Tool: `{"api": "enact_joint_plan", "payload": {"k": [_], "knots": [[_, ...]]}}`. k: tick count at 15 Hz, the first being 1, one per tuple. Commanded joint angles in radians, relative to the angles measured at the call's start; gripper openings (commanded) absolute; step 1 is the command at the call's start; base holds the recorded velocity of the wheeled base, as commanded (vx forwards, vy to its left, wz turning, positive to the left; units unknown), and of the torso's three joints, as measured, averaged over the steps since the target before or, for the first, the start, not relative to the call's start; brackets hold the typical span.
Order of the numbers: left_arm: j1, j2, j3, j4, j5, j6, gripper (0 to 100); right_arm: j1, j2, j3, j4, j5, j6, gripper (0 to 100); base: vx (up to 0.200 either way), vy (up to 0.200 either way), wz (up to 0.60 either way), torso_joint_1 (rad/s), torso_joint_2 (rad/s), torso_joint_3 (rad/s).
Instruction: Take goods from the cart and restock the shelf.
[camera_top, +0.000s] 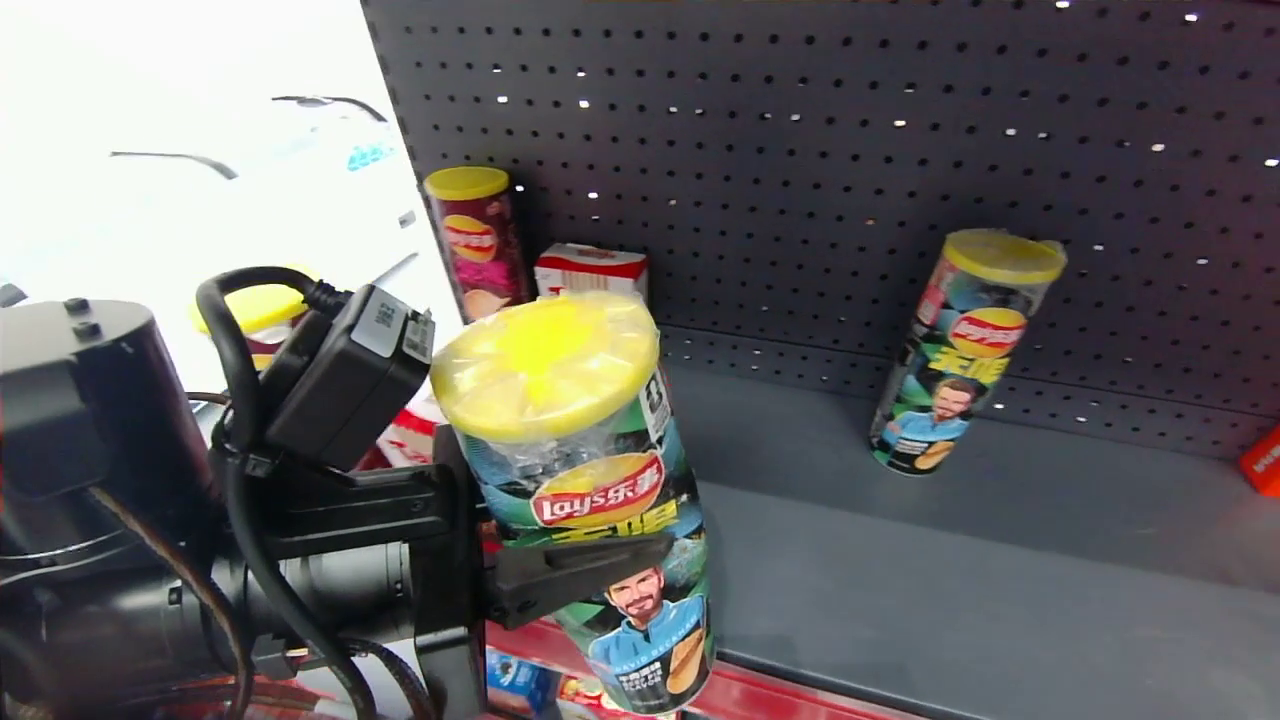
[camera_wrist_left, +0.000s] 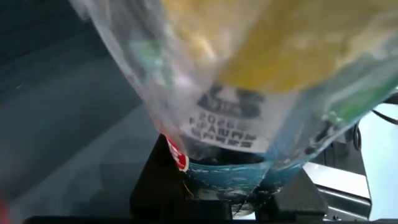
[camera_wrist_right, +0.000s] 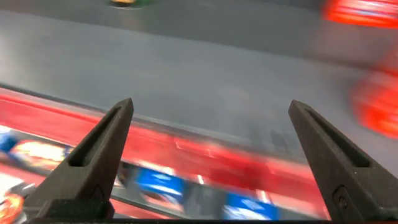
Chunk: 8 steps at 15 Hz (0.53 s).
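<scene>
Upright chip can (camera_top: 585, 470) pinched in left gripper (camera_top: 560, 585) at shelf (camera_top: 950, 560) lip.
Bare shelf deck lies at 2 o'clock of the can; right gripper (camera_wrist_right: 211, 162) spread.

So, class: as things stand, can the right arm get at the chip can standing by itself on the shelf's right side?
Probably yes: the right gripper has its jaws open and empty, facing the shelf, and bare shelf floor lies before the standing can.
</scene>
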<state>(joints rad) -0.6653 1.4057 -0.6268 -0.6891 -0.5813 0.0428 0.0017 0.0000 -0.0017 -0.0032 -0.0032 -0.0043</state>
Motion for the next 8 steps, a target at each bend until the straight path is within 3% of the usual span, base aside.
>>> {"api": "enact_joint_plan", "payload": {"k": [1,8], "knots": [[0.0,0.001,-0.001,0.0,0.0,0.0,0,0.0,0.0,0.0,0.0,0.0,0.0,100,0.0,0.0,-0.6,0.002,0.0,-0.002],[0.015,-0.005,0.009,0.0,0.001,0.0,0,0.0,0.0,0.0,0.0,0.0,0.0,100,0.0,0.0,0.0,0.0,0.0,0.0]]}}
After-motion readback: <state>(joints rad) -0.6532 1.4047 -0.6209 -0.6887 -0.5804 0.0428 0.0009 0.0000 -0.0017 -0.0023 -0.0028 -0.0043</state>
